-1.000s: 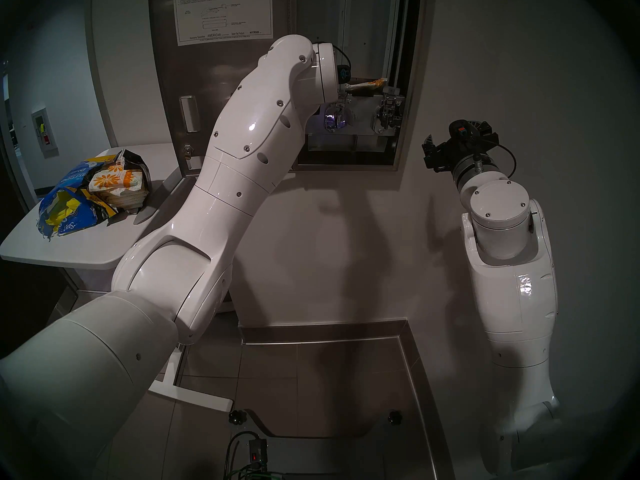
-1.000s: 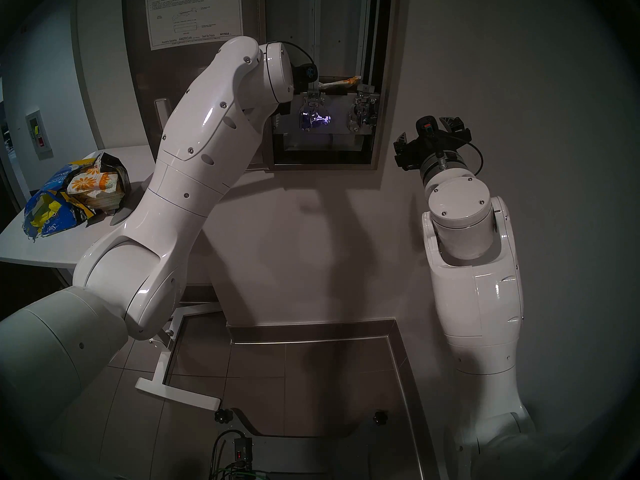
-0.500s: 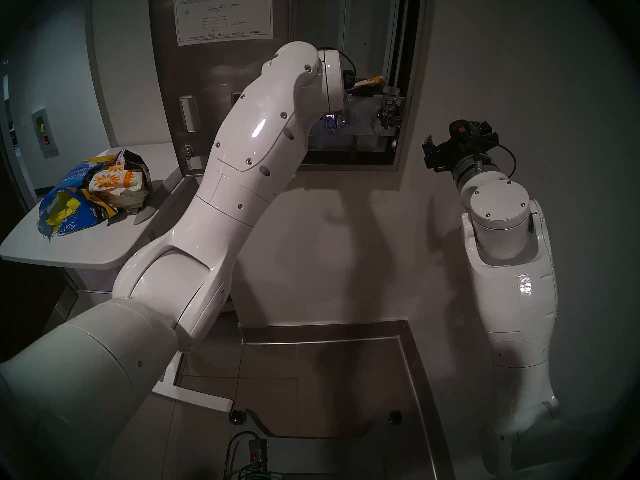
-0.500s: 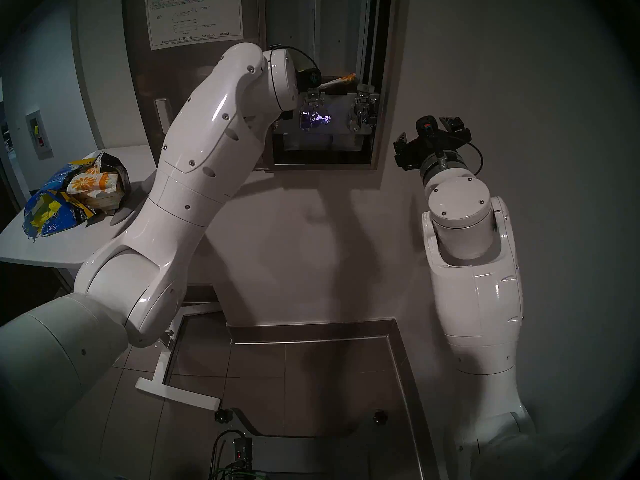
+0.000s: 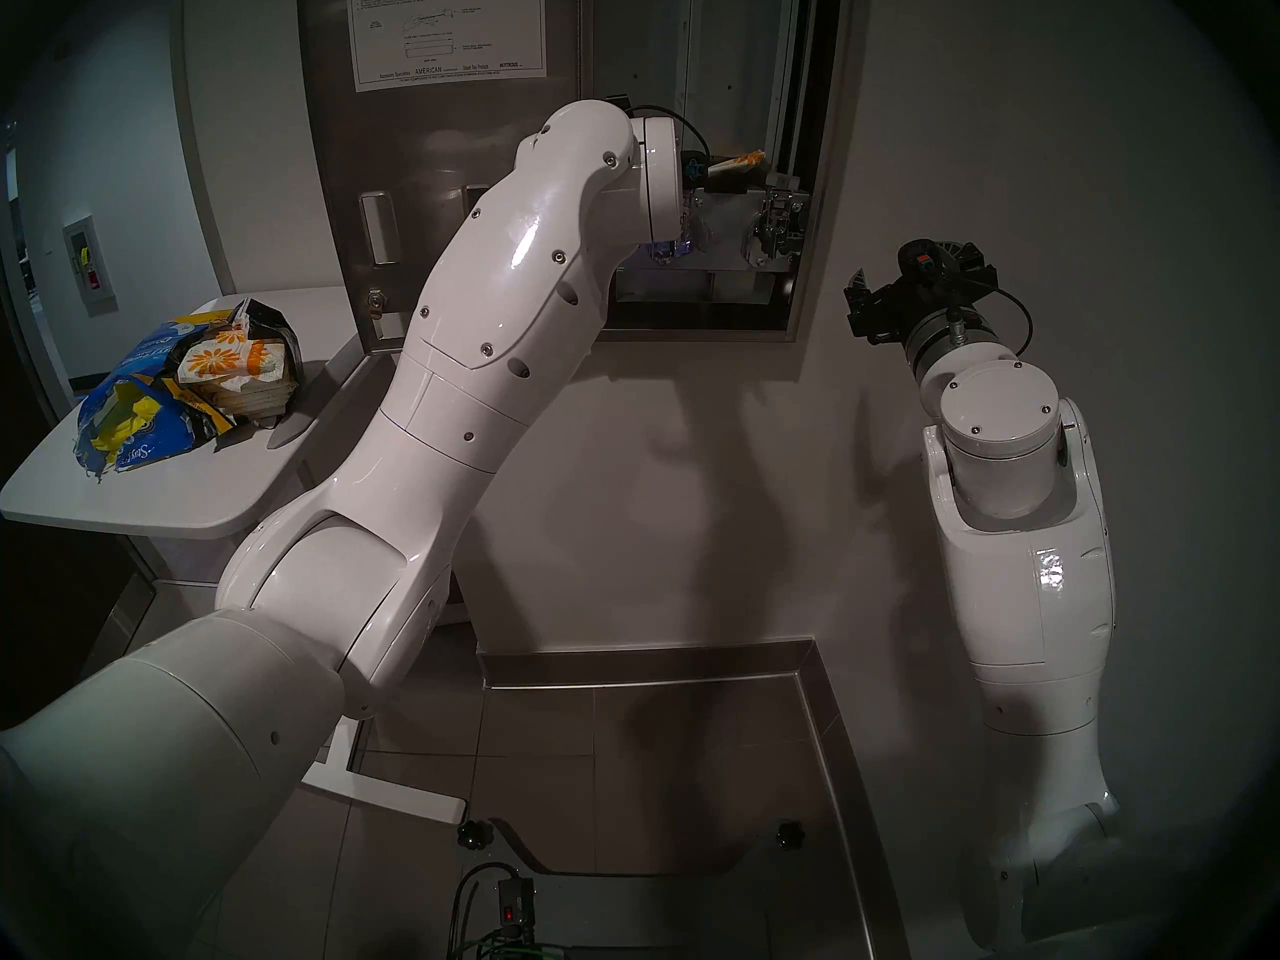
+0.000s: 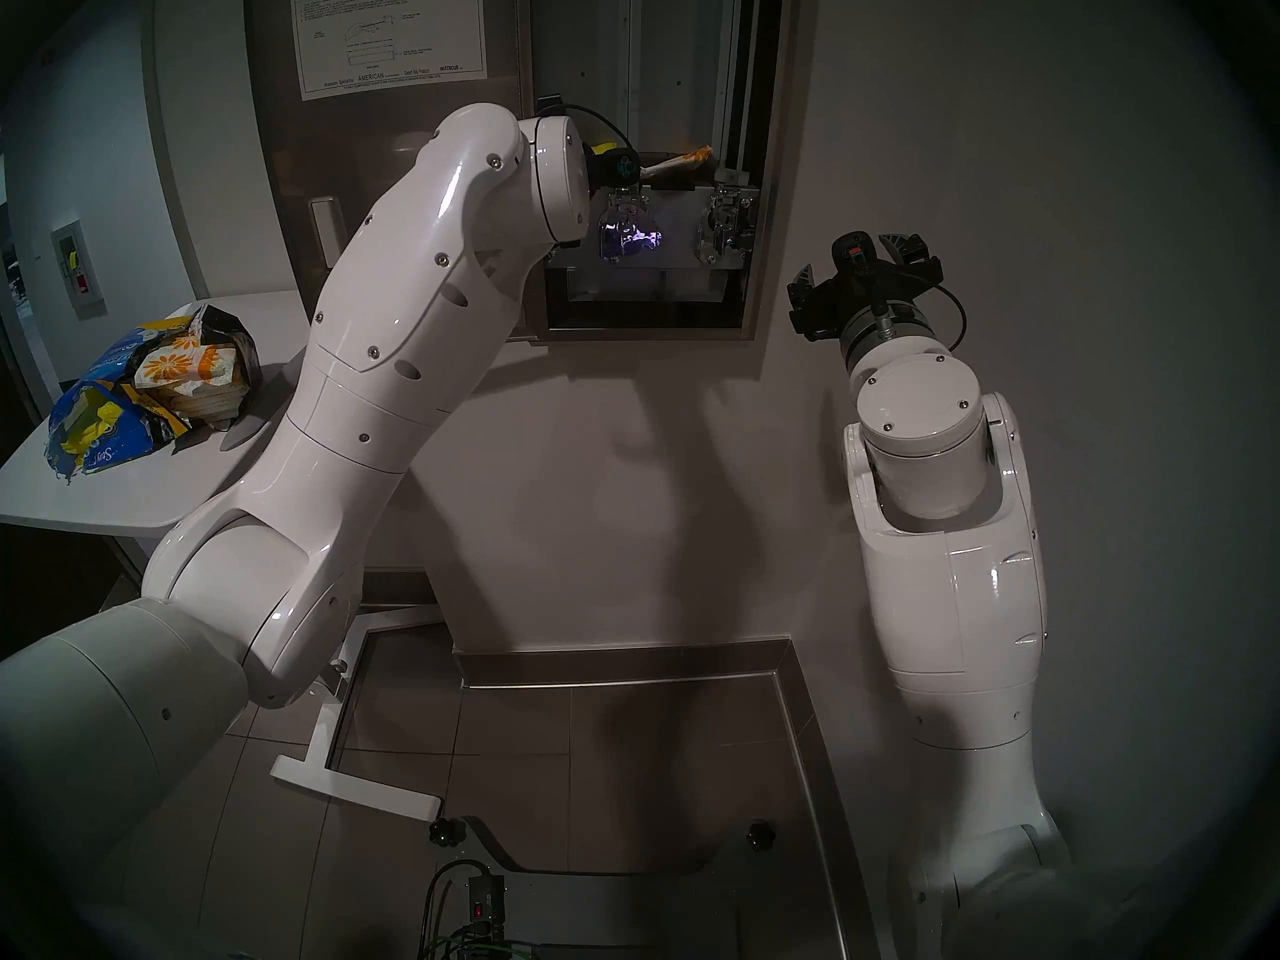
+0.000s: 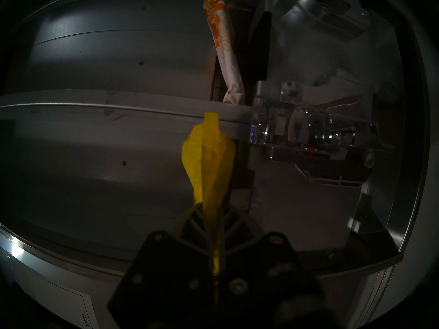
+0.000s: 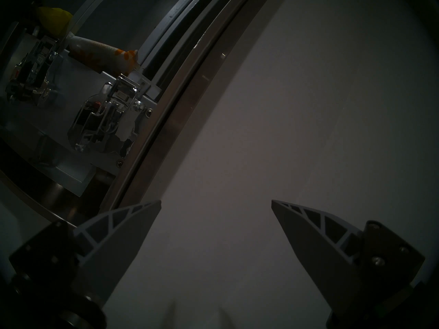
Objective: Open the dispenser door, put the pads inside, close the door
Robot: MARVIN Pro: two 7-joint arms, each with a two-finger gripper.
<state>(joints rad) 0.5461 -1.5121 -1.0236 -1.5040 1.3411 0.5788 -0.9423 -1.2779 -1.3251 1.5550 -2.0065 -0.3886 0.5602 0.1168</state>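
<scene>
The dispenser (image 5: pixel 734 106) hangs open on the wall, and the dispenser door (image 5: pixel 450 176) is swung out to the left, its white instruction sheet (image 5: pixel 447 30) facing me. My left gripper (image 7: pixel 211 208) reaches inside the cabinet, shut on a plain yellow pad (image 7: pixel 206 155) that sticks out past its fingertips. A flower-print pad (image 7: pixel 221 43) lies inside above the chrome levers (image 5: pixel 776 228); the same flower-print pad (image 8: pixel 102 53) shows in the right wrist view. More pads (image 5: pixel 235 370) are stacked on the side table. My right gripper (image 8: pixel 216 202) hovers open and empty beside the cabinet's right edge.
A torn blue-and-yellow bag (image 5: pixel 131 418) lies on the white table (image 5: pixel 173 494) at the left. My left forearm (image 5: pixel 499 300) crosses in front of the door's lower part. A steel-edged ledge (image 5: pixel 651 661) runs along the wall base.
My left wrist has shifted a little to the right and down, deeper into the dispenser, with the yellow pad still in its grip. The right arm has not moved.
</scene>
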